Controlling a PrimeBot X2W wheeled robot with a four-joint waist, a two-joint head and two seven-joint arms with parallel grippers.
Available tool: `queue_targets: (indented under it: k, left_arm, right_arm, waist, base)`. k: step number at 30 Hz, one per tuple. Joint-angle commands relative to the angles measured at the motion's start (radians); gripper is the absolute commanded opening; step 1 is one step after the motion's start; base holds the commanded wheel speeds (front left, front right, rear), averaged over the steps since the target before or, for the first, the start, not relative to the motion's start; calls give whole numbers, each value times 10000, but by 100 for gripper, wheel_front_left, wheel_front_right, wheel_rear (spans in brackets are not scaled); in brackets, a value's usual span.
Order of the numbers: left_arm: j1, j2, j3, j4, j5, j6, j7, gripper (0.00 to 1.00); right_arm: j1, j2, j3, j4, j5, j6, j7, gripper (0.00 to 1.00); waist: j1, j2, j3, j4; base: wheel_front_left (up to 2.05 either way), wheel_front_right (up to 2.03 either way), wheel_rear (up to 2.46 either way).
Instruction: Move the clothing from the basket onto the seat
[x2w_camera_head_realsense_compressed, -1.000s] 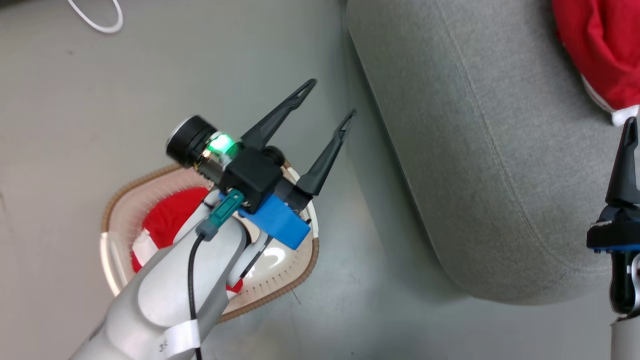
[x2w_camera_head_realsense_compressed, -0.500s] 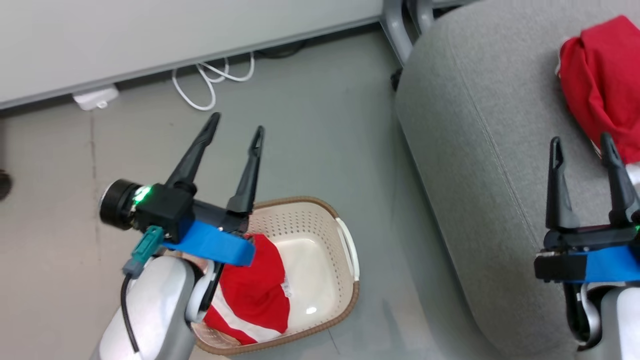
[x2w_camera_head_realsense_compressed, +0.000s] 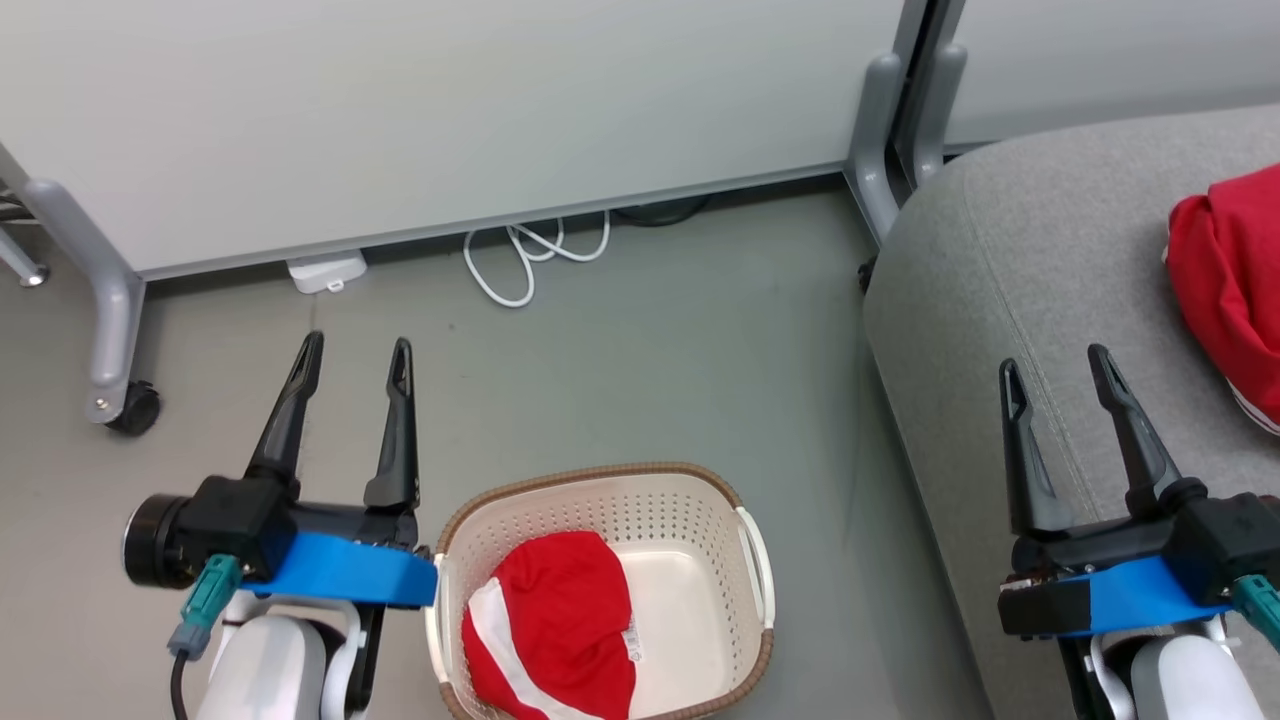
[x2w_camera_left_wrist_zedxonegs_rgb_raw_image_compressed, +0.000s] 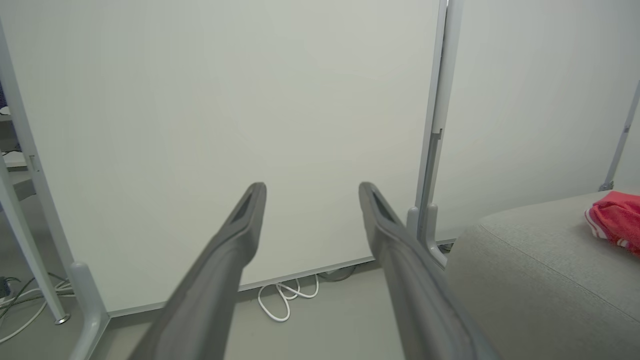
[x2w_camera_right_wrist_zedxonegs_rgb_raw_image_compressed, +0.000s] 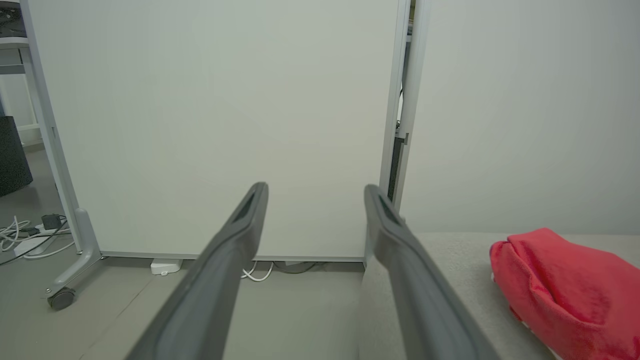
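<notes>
A red garment with a white stripe (x2w_camera_head_realsense_compressed: 555, 635) lies bunched in the left half of the cream basket (x2w_camera_head_realsense_compressed: 700, 510), which stands on the floor at the bottom centre of the head view. A second red garment (x2w_camera_head_realsense_compressed: 1230, 285) (x2w_camera_right_wrist_zedxonegs_rgb_raw_image_compressed: 570, 290) (x2w_camera_left_wrist_zedxonegs_rgb_raw_image_compressed: 617, 220) rests on the grey seat (x2w_camera_head_realsense_compressed: 1000, 260) (x2w_camera_right_wrist_zedxonegs_rgb_raw_image_compressed: 450, 255) (x2w_camera_left_wrist_zedxonegs_rgb_raw_image_compressed: 525, 260) at the right. My left gripper (x2w_camera_head_realsense_compressed: 355, 350) (x2w_camera_left_wrist_zedxonegs_rgb_raw_image_compressed: 310, 187) is open and empty, just left of the basket and above the floor. Over the seat's front edge hangs my right gripper (x2w_camera_head_realsense_compressed: 1055, 365) (x2w_camera_right_wrist_zedxonegs_rgb_raw_image_compressed: 315, 190), open and empty too.
White partition panels (x2w_camera_head_realsense_compressed: 450, 100) on grey wheeled legs (x2w_camera_head_realsense_compressed: 110, 330) stand behind the basket. A white cable coil (x2w_camera_head_realsense_compressed: 530, 255) and a white power block (x2w_camera_head_realsense_compressed: 325, 272) lie on the floor by the panel's base. A second grey leg (x2w_camera_head_realsense_compressed: 880, 150) stands close to the seat's corner.
The head camera has tilted up, so the panels come into view and the basket slides down. Both arms have drawn back to a rest pose, fingers pointing forward, both empty.
</notes>
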Motion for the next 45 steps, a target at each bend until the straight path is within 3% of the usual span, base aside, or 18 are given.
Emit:
queue_targets:
  k: [1,14,31,36,45]
  left_arm:
    - [306,-128,289,-57,120,-64,-48,100]
    - [1233,-631,1257,-129,487,-281,-49,100]
    - [1442,-810,1495,174,642,-338,-48,100]
    - [912,-743,1099,409,561,-340,-48,100]
    - [-936,202,-524,1519,382,-339,-48,100]
  right_arm:
    - [257,43,20,56,-32,1,-32,100]
    - [695,127,150,507,66,1,-32,100]
    - [780,132,290,1085,324,1,-32,100]
    - [436,130,368,1054,344,1,-31,100]
    - [-633,128,686,674,184,1,-32,100]
  waist:
    - [2,-1,-257,220]
    - [2,-1,-646,637]
    - [2,-1,-724,767]
    - [2,-1,-484,679]
    - [2,-1,734,24]
  base:
    - [0,0,0]
    - [0,0,0]
    - [0,0,0]
    - [0,0,0]
    - [0,0,0]
